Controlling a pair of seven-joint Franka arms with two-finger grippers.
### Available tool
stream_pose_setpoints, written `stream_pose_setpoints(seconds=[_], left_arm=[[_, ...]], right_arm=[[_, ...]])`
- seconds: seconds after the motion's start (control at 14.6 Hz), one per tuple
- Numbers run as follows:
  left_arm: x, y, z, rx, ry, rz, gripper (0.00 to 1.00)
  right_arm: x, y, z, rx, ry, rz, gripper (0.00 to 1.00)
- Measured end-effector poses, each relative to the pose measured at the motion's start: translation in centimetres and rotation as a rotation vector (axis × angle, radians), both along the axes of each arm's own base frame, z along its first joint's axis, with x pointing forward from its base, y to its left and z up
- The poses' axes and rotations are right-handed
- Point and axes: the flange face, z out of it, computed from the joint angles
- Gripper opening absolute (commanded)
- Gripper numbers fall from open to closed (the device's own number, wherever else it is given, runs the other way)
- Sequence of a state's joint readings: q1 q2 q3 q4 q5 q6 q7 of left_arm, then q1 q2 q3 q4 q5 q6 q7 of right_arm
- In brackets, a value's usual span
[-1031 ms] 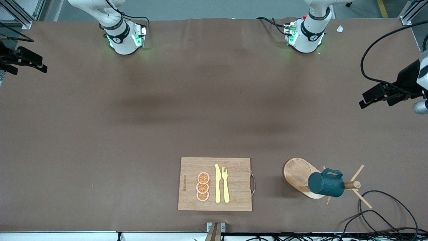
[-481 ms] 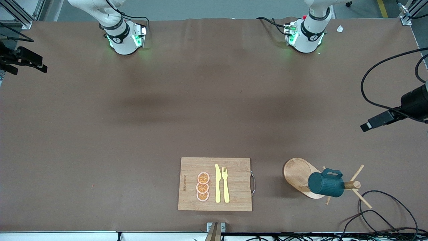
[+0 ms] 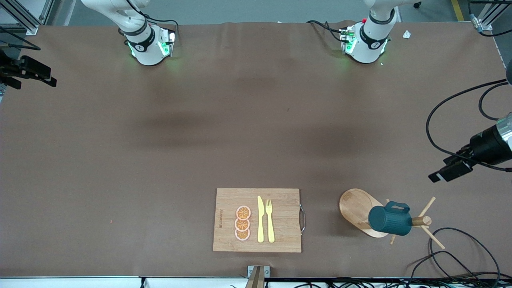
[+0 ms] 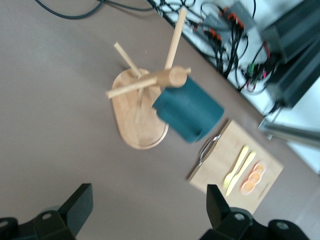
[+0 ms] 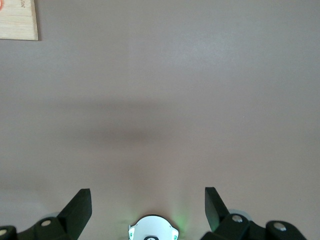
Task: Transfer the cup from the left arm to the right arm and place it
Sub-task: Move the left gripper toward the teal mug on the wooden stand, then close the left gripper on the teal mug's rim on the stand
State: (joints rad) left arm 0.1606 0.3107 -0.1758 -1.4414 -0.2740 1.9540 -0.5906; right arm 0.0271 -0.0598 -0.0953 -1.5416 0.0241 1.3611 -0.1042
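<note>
Left gripper (image 4: pixel 145 212), jaws spread wide and empty, is descending toward the cup (image 3: pixel 390 220) hanging on the wooden mug tree (image 3: pixel 420 220), starting the pickup; right gripper (image 5: pixel 147 210) is waiting open over bare table.

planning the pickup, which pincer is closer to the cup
Left. The left pincer hovers beside the cup on its wooden rack; the right pincer waits at the table's other end.

A wooden cutting board (image 3: pixel 257 220) lies on the desk (image 3: pixel 160 160); on it, three orange slices (image 3: pixel 242 223) at 9 o'clock of a yellow knife (image 3: pixel 260 219) and fork (image 3: pixel 270 220).
</note>
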Motion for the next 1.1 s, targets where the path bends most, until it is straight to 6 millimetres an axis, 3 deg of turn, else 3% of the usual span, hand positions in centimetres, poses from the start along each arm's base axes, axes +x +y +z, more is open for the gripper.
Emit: stream_pose_setpoints(seconds=[0.48, 0.82, 1.1], left_arm=[[2.4, -3.6, -3.2, -0.106, 0.050, 0.349, 1.00], [3.7, -4.9, -5.1, -0.210, 0.083, 0.540, 1.00], [4.5, -4.5, -7.2, -0.278, 0.121, 0.627, 1.00]], right_arm=[[0.0, 0.0, 0.0, 0.000, 0.000, 0.000, 1.00], [0.0, 0.0, 0.0, 0.000, 0.000, 0.000, 1.00], [0.0, 0.0, 0.0, 0.000, 0.000, 0.000, 1.00]])
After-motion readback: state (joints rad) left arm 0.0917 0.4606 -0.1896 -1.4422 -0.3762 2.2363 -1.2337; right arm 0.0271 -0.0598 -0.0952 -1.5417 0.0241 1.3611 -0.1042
